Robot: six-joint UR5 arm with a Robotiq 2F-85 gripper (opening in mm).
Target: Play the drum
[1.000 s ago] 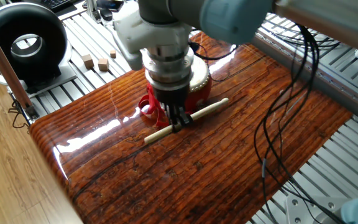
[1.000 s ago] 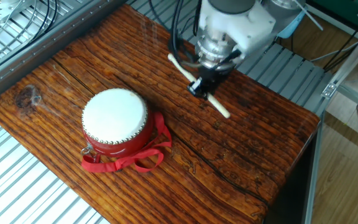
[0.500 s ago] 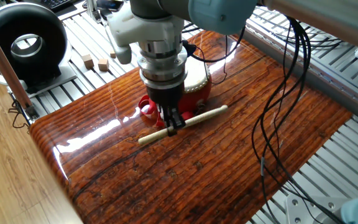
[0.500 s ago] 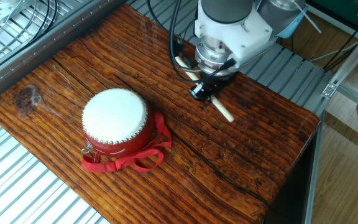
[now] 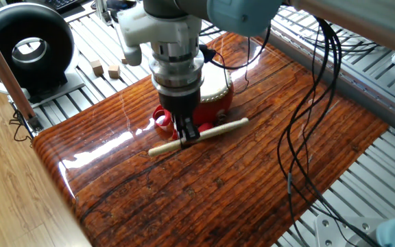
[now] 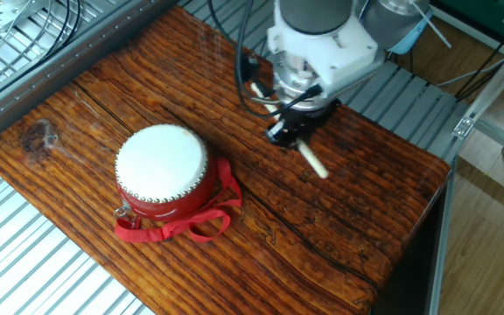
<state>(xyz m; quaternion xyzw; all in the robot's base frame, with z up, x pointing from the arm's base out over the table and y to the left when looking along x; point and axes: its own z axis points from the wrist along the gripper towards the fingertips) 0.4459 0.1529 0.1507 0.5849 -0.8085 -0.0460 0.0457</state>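
- Reddish-brown wood, glossy and strongly grained, forms the table [image 5: 252, 178] [image 6: 348, 219] on which everything of the task sits.
- The drum [image 6: 162, 171] stands upright on that wood, its cream-white skin facing up, a row of studs around the rim and a red body below.
- In one fixed view the drum [image 5: 214, 92] is mostly hidden behind the arm; only part of its pale top and red side shows.
- Red ribbon straps [image 6: 191, 223] lie loose on the table beside the drum, touching its base.
- The gripper [image 5: 187, 134] [image 6: 289, 131] points down at the table and pinches a pale wooden drumstick [image 5: 197, 136] [image 6: 313, 162] between its dark fingers, roughly mid-length.
- The drumstick lies nearly level, held well clear of the table.
- In the other fixed view the stick and gripper are apart from the drum, on the side toward the table's far edge.
- Black cables [image 5: 321, 103] hang from the arm over the table.
- A large black ring-shaped device [image 5: 26, 48] sits off the table on the metal slats, with small wooden blocks [image 5: 105, 68] near it.
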